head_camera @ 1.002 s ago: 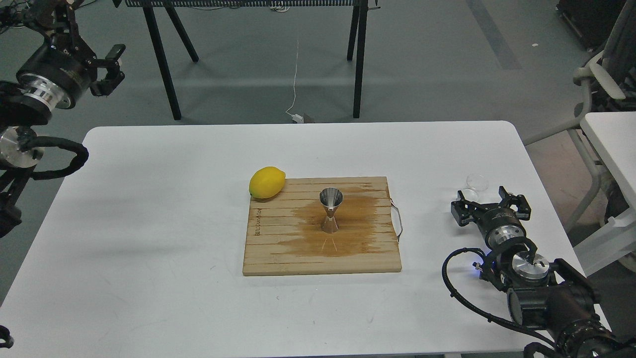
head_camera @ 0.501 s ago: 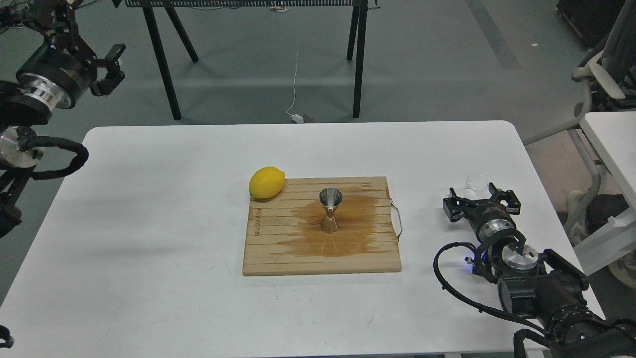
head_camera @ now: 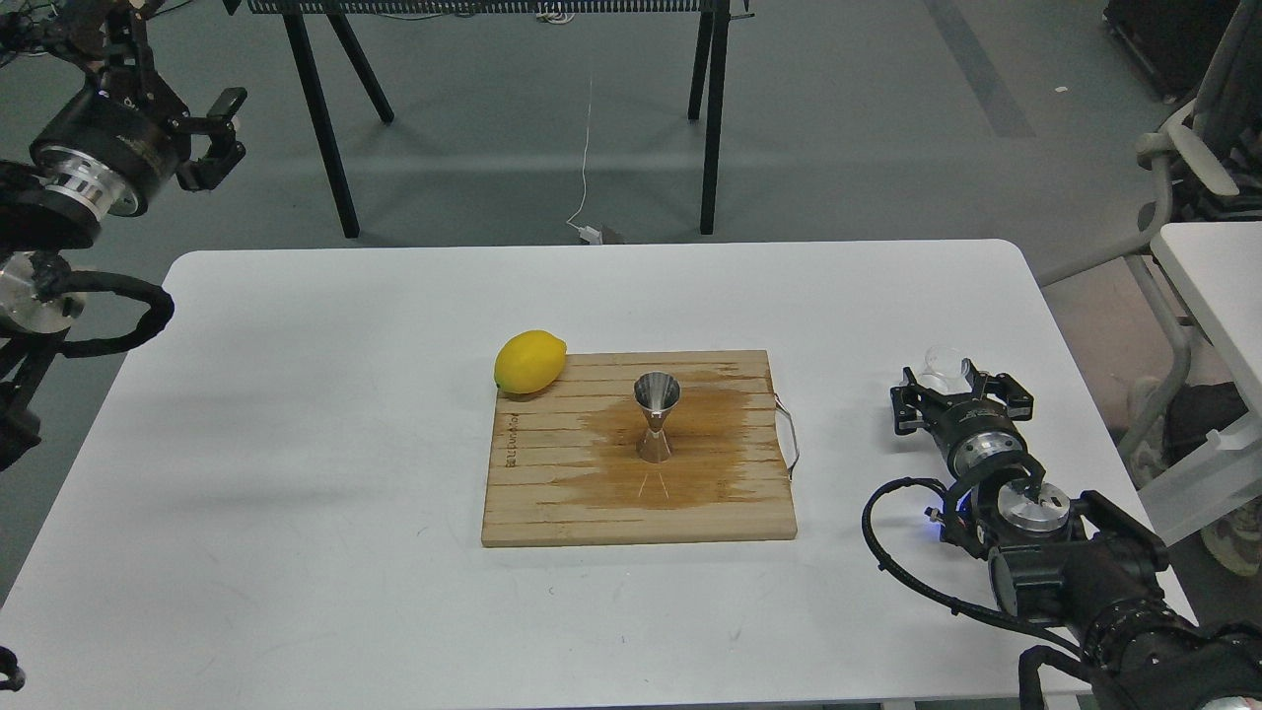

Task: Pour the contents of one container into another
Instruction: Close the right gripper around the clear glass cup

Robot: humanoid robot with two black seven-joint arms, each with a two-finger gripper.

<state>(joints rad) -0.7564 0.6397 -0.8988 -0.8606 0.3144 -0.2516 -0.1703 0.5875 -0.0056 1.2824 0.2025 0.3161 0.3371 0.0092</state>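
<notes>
The left gripper (head_camera: 202, 133) was up high, off the table's (head_camera: 296, 414) far left corner, with its fingers apart and nothing in them. Far off to its right, a lemon (head_camera: 530, 362) sat at the back corner of a wooden board (head_camera: 552, 493). The jigger (head_camera: 656, 415) stood upright in a wet brown patch on that board, well to the left of the right gripper (head_camera: 961, 390).

The right gripper was low over the table with its fingers about half open. The cup (head_camera: 943, 367) sat just past it, about between the fingertips. The glass is hard to see, so I cannot tell if they touched it.

The step looked like reaching for the cup. Next the fingers would need to close gently on it, then lift it and carry it left to the jigger.
</notes>
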